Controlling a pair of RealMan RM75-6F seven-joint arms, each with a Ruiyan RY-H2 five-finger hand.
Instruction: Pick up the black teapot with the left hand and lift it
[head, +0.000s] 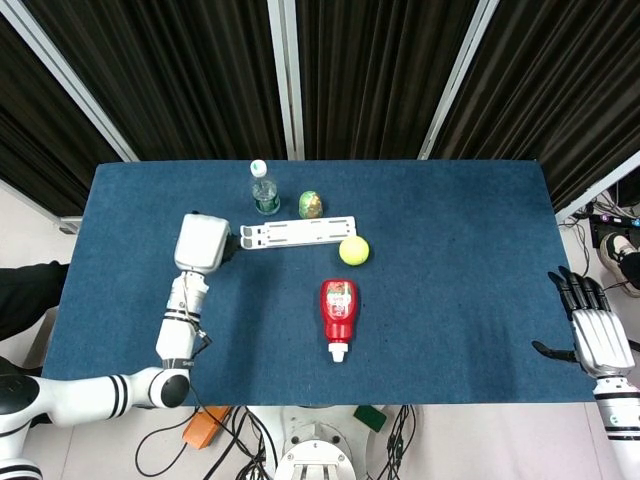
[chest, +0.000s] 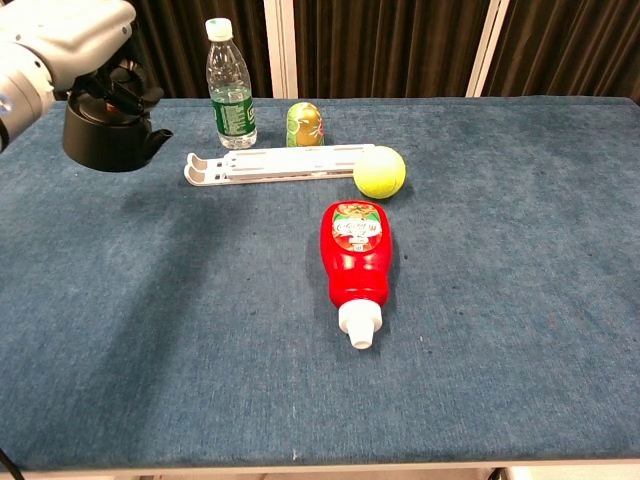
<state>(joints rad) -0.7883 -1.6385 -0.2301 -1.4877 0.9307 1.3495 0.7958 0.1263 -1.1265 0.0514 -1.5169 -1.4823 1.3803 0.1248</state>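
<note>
The black teapot (chest: 105, 135) hangs in the air at the upper left of the chest view, its spout pointing right. My left hand (chest: 75, 30) grips its handle from above. From the head camera the left hand (head: 200, 241) covers almost all of the teapot, of which only a dark sliver (head: 228, 246) shows at its right side. My right hand (head: 597, 332) is off the table's right edge, fingers spread, holding nothing.
A white bracket (head: 298, 233) lies right of the teapot, a water bottle (head: 264, 188) and a green egg-shaped object (head: 311, 205) behind it. A tennis ball (head: 353, 250) and a red ketchup bottle (head: 339, 315) lie mid-table.
</note>
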